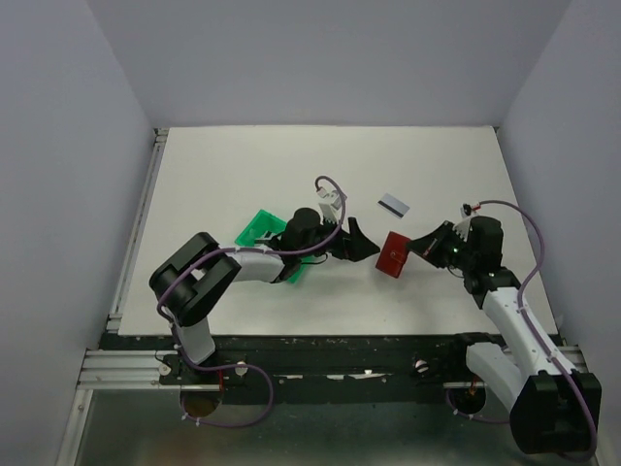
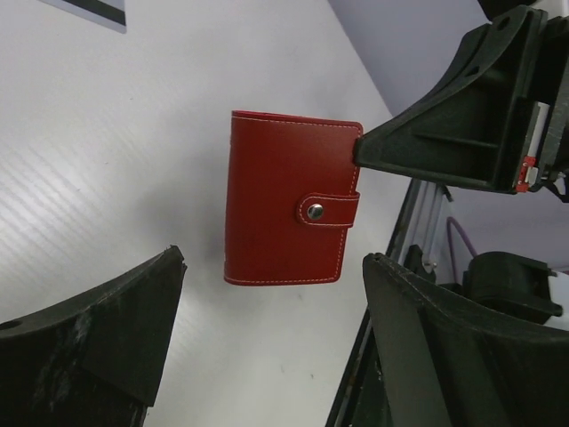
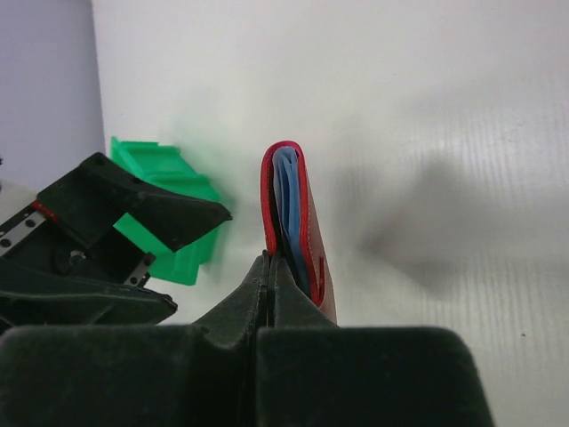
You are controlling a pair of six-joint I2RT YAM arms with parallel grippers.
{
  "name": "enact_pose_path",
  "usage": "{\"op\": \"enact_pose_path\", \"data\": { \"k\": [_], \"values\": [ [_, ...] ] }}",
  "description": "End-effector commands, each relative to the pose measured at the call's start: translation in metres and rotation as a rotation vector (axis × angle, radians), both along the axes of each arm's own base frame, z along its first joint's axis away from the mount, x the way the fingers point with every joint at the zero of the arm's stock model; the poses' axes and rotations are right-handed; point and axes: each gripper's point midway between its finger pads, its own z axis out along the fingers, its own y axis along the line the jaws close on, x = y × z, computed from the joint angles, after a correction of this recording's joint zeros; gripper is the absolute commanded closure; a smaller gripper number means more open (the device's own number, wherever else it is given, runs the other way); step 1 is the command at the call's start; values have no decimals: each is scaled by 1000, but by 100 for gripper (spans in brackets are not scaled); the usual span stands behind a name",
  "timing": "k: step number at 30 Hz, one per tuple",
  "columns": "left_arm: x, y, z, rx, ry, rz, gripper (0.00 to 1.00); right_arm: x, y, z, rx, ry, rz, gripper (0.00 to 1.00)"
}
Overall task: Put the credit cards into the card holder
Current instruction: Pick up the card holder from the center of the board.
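Right gripper (image 3: 269,267) clamped on one edge of card holder (image 2: 289,209); holder hangs in the air at fingertips, snap strap (image 2: 329,211) fastened. Left gripper (image 1: 360,243) spread wide, empty, holder directly ahead between its fingers. Credit card (image 1: 392,204) on table (image 1: 243,165), beyond both. Risk: narrow edge pinch lets holder twist or slip once strap is tugged

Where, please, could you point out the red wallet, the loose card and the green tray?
red wallet (image 2: 276,196): left wrist view, middle of its front cover.
loose card (image 1: 393,204): top view, middle of its face.
green tray (image 1: 258,228): top view, bare far corner.
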Motion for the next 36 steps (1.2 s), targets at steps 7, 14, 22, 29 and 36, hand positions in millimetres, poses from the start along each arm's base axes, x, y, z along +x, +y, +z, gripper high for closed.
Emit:
{"op": "enact_pose_path", "data": {
  "k": [7, 14, 22, 29, 36],
  "values": [
    [-14, 5, 47, -243, -75, -50, 8, -1, 32, 83, 141, -213, 199, 100],
    [-18, 14, 62, -344, -103, -63, 11, -11, 50, 116, 240, -269, 328, 100],
    [-32, 11, 88, -459, -134, -144, 21, -17, 57, 121, 292, -275, 382, 100],
    [-41, 8, 92, -532, -123, -213, 30, -19, 61, 129, 332, -287, 417, 100],
    [-46, 10, 107, -552, -149, -241, 45, -18, 62, 119, 339, -270, 423, 100]
  ]
}}
